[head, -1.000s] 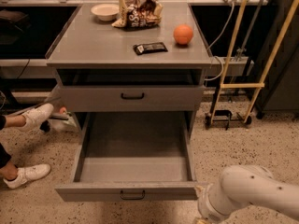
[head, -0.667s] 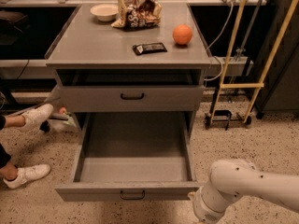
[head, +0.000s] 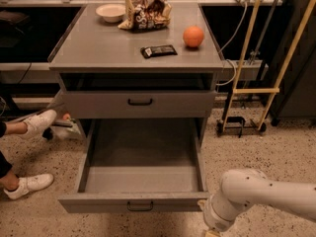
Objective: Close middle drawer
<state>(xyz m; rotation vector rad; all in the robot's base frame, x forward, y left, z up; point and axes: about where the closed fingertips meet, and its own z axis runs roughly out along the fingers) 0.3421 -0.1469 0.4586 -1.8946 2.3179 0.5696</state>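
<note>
- The white arm (head: pixel 266 194) had been brought further left than a second before, and its wrist end was now set close against the right front corner of the middle drawer (head: pixel 143 174).
- The pincer (head: pixel 213 232) was cut off by the bottom edge just below that corner; whether it was spread or pressed together could not be told.
- The middle drawer was left pulled fully out as before, its inside bare and its small dark handle (head: pixel 139 206) untouched.
- The upper drawer (head: pixel 139 102) above it was kept shut.
- On the worktop (head: pixel 94 53) a bowl (head: pixel 111 12), a snack bag (head: pixel 145 15), an orange (head: pixel 193 36) and what seemed to be a dark wrapped bar (head: pixel 158 51) were seen unmoved.
- Two white shoes (head: pixel 40 122) of a person were placed on the floor left of the drawer, clear of it, and a yellow-framed trolley (head: pixel 256 90) was stood to the right.
</note>
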